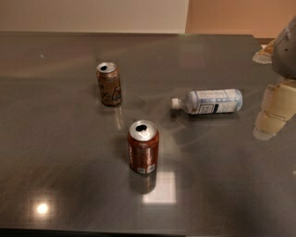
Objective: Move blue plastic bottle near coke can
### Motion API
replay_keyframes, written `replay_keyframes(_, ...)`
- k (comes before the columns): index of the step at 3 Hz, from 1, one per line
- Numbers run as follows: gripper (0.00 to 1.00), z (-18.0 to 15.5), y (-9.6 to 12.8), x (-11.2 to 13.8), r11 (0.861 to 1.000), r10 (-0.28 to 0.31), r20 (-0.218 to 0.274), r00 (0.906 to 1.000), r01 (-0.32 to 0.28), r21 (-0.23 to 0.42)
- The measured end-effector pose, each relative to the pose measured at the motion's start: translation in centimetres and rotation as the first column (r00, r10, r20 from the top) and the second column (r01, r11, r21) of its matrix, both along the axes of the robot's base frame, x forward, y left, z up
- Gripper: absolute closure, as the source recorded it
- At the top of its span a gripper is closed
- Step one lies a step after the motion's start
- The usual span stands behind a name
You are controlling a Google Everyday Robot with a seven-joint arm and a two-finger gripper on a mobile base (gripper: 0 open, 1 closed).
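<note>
Blue plastic bottle (210, 102), small and clear with a bluish tint, a white cap and a white-and-pale-blue label carrying a black-bordered panel, lies on its side right of the table's middle, cap pointing left. The coke can (143, 148), a dark red-brown metal soda can with a silver opened top and a small white patch near its base, stands upright nearer the camera and to the left, well apart from the blue plastic bottle. A tan-brown soda can (109, 84) with dark scribbly markings stands upright farther back and left, off the line between those two. The gripper (273, 111), cream-coloured and blocky, hangs at the right edge of the view, near the bottle's base and not touching it; it is released. Bottle and cans rest on a dark grey glossy table (55, 139) that mirrors the cans and shows a bright square reflection (159, 187) and a round glint (42, 208). Behind runs a pale wall (92, 14), peach-coloured at the right.
</note>
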State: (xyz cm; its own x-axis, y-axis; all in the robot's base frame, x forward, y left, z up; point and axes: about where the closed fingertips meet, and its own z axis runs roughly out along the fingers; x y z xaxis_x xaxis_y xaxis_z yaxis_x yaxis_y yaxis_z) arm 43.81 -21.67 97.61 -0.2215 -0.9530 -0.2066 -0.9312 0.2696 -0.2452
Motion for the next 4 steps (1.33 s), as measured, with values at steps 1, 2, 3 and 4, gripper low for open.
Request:
replay_keyframes(1,0.00,0.0,0.0,0.0,1.000,0.000,0.000,1.0000,0.000,0.000)
replay_keyframes(2,0.00,0.1,0.1,0.7,1.000,0.019,-0.006,0.9998,-0.019,0.015)
replay_keyframes(3,0.00,-0.4,0.2,2.6,0.999,0.030,-0.018,0.9994,-0.029,0.042)
replay_keyframes(4,0.00,-1.9,0.6,4.9,0.997,0.040,-0.042,0.9983,-0.037,0.068)
